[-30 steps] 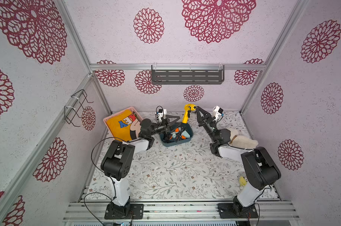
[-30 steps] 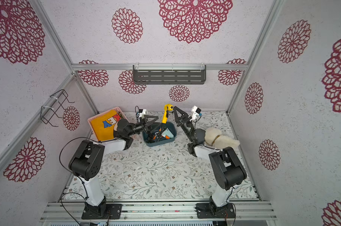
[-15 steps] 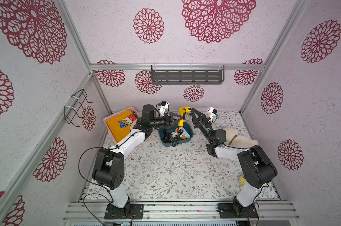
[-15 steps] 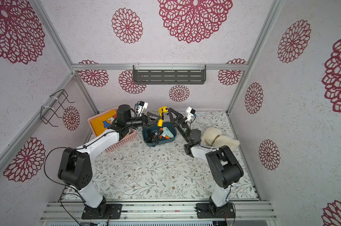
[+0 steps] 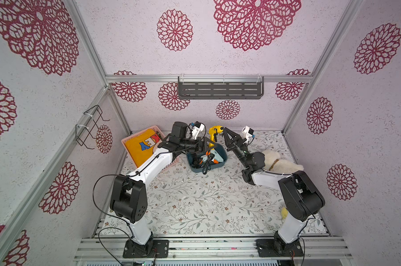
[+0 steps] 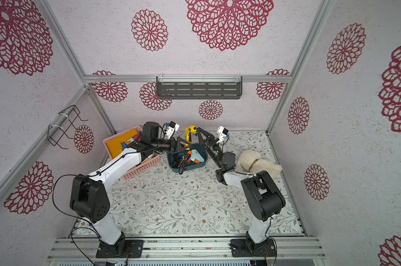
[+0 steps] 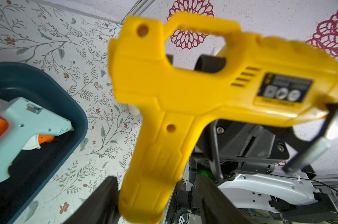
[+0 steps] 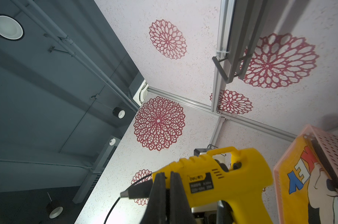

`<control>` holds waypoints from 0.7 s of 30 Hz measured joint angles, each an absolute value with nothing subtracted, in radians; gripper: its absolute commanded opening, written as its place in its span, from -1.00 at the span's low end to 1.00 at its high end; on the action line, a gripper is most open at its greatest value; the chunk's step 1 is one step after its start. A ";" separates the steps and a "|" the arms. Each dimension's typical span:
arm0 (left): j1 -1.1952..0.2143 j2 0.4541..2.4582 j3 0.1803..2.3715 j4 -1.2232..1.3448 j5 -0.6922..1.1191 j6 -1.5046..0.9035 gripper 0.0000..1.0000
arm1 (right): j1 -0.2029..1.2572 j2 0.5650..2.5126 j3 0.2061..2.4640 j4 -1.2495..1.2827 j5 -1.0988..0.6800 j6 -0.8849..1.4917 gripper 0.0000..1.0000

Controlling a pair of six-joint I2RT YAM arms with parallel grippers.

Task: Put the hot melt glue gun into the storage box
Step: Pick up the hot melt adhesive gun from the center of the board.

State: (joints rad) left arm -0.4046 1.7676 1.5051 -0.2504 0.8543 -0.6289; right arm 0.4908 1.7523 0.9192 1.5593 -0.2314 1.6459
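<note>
A yellow hot melt glue gun hangs in the air over the far edge of the dark teal storage box. My right gripper is shut on the gun's front end, just behind the black nozzle. Open, my left gripper has one finger on each side of the yellow gun's handle, with a gap at one finger. Inside the box lie a light blue glue gun, an orange one and black cords.
A pink lattice basket with a yellow printed cloth stands left of the box, under my left arm. A cream plush dog lies behind my right arm. A grey shelf hangs on the back wall, a wire rack on the left wall.
My left arm has moved sideways over the box, and its open gripper now straddles the yellow gun's handle. The right gripper with the gun has shifted slightly left and down.
</note>
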 measured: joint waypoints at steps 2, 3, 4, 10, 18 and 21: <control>-0.408 1.770 1.523 -0.276 0.849 -0.614 0.29 | 0.492 1.753 0.919 1.561 -0.230 1.651 -1.00; -0.409 1.770 1.529 -0.286 0.847 -0.606 0.24 | 0.492 1.753 0.919 1.565 -0.230 1.651 -1.00; -0.410 1.770 1.534 -0.295 0.846 -0.600 0.20 | 0.492 1.753 0.919 1.567 -0.231 1.652 -1.00; -0.410 1.775 1.546 -0.336 0.839 -0.563 -0.14 | 0.494 1.755 0.919 1.569 -0.231 1.668 -1.00; -0.418 1.795 1.597 -0.421 0.793 -0.498 -0.62 | 0.496 1.765 0.919 1.558 -0.213 1.680 -1.00; -0.418 1.796 1.639 -0.496 0.749 -0.448 -0.73 | 0.495 1.765 0.911 1.561 -0.200 1.694 -0.41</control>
